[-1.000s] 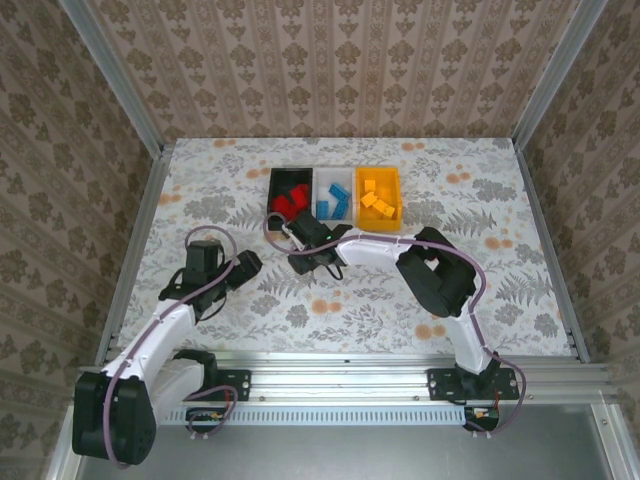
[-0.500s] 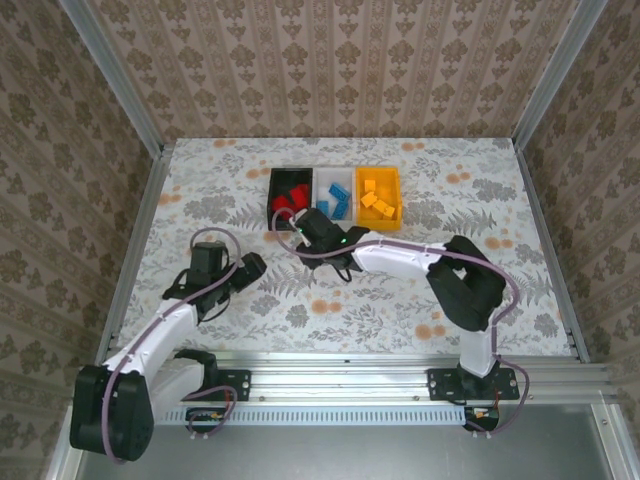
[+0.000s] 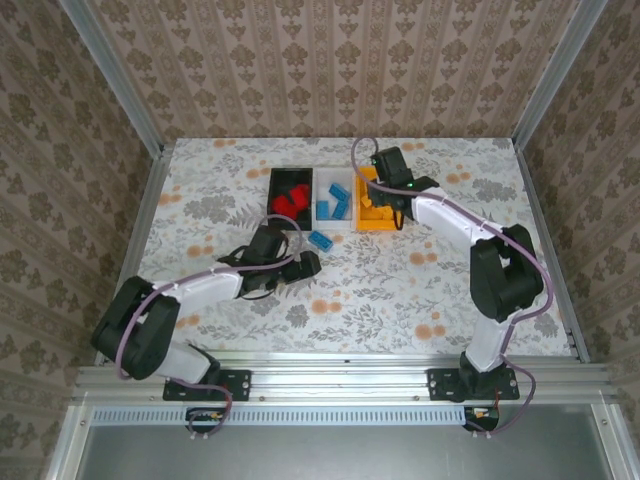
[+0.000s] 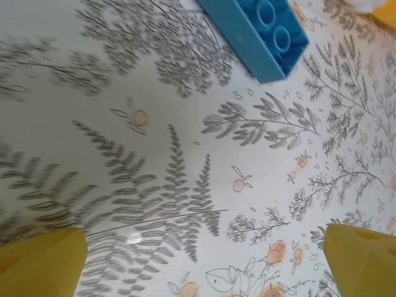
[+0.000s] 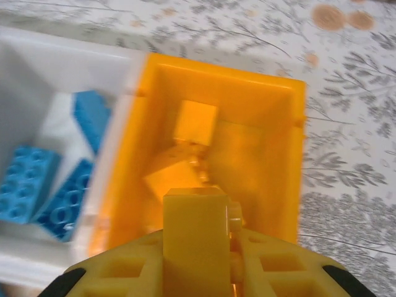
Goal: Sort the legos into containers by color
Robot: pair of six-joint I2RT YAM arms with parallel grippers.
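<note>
So right pincer (image 5: 198, 247) seemingly clenched a yellow lego (image 5: 193, 210) over the orange-yellow bin (image 5: 272, 167); left pincer (image 4: 204, 260) hung released.

Floral table (image 3: 400, 290): three bins (image 3: 334, 172), loose blue lego (image 3: 320, 240)

Left bin (image 3: 272, 192), middle bin (image 3: 317, 196) and right bin (image 3: 373, 226) stand touching in a row at the far middle of the table (image 3: 450, 290), each with bricks (image 3: 293, 200) in it. A loose brick (image 3: 320, 240) lies on the table just before the middle bin, and the left gripper (image 3: 308, 264) is just nearer than it, slightly to its left. The right gripper (image 3: 385, 203) hangs over the right bin with a held brick (image 5: 193, 216) between its fingers.
</note>
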